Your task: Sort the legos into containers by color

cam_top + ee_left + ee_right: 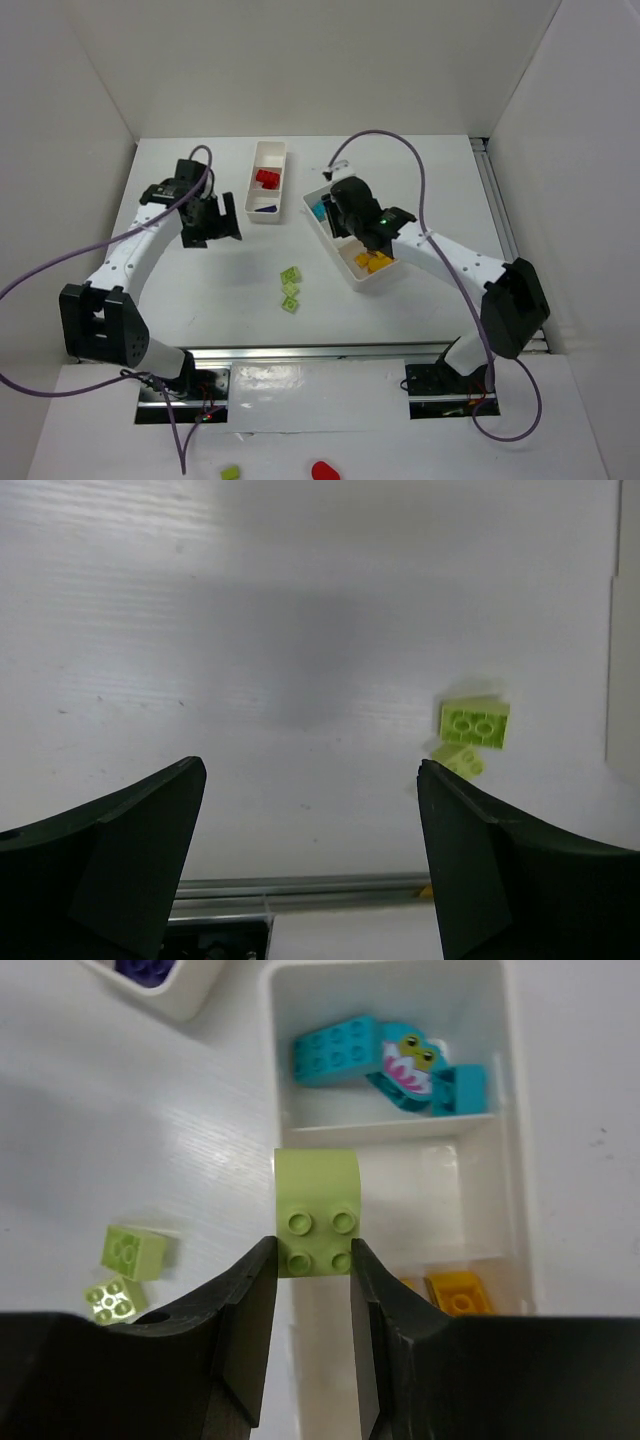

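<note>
My right gripper (312, 1252) is shut on a light green lego (316, 1210) and holds it above the left rim of the right tray (520, 1160), by its middle compartment. That tray (340, 262) holds cyan legos (340, 1048) at the far end and yellow-orange legos (458, 1292) at the near end. Loose light green legos (290, 288) lie on the table between the arms; they also show in the left wrist view (474, 723). The left tray (283, 178) holds red legos (266, 179) and a dark blue lego (265, 209). My left gripper (222, 222) is open and empty, left of that tray.
White walls enclose the table on three sides. A metal rail (320, 352) runs along the near edge. A green lego (230, 472) and a red piece (324, 470) lie on the floor in front of the arm bases.
</note>
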`<control>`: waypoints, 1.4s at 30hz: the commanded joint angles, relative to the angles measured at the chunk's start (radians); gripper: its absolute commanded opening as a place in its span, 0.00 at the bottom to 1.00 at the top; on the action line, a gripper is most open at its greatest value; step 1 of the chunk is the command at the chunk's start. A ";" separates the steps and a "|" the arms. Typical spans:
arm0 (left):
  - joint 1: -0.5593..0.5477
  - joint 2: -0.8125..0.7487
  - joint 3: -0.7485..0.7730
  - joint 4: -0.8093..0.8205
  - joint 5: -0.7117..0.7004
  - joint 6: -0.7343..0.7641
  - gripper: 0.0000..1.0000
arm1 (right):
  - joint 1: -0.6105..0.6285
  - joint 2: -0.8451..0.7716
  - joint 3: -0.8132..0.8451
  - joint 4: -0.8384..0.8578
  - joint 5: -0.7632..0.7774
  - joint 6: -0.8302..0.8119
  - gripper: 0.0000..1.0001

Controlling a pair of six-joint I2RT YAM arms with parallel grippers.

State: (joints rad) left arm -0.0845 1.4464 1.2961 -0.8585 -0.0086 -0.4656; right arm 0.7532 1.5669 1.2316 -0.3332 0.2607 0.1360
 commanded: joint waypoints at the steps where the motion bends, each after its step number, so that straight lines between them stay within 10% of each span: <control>1: -0.081 -0.007 -0.056 0.033 0.065 0.039 0.95 | -0.031 -0.073 -0.070 0.031 0.045 0.065 0.32; 11: -0.368 0.209 -0.063 0.115 0.142 0.104 0.97 | -0.173 -0.073 -0.101 0.029 -0.017 0.073 0.35; 13: -0.412 0.241 -0.047 0.128 0.142 0.090 0.97 | -0.173 -0.047 -0.101 0.043 -0.026 0.064 0.44; 14: -0.434 0.264 -0.047 0.147 0.142 0.090 0.97 | -0.182 -0.035 -0.086 0.043 -0.026 0.063 0.65; 19: -0.497 0.336 0.005 0.161 0.084 0.081 0.98 | -0.192 -0.068 -0.066 0.043 -0.003 0.054 0.86; 28: -0.508 0.457 0.055 0.184 0.035 -0.014 0.97 | -0.210 -0.168 -0.075 -0.019 0.006 0.054 0.88; 42: -0.517 0.483 0.085 0.133 -0.037 -0.053 0.64 | -0.219 -0.199 -0.103 -0.020 0.015 0.054 0.88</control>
State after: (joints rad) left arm -0.5953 1.9324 1.3506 -0.6922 -0.0196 -0.5053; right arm 0.5396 1.4014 1.1255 -0.3458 0.2569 0.1932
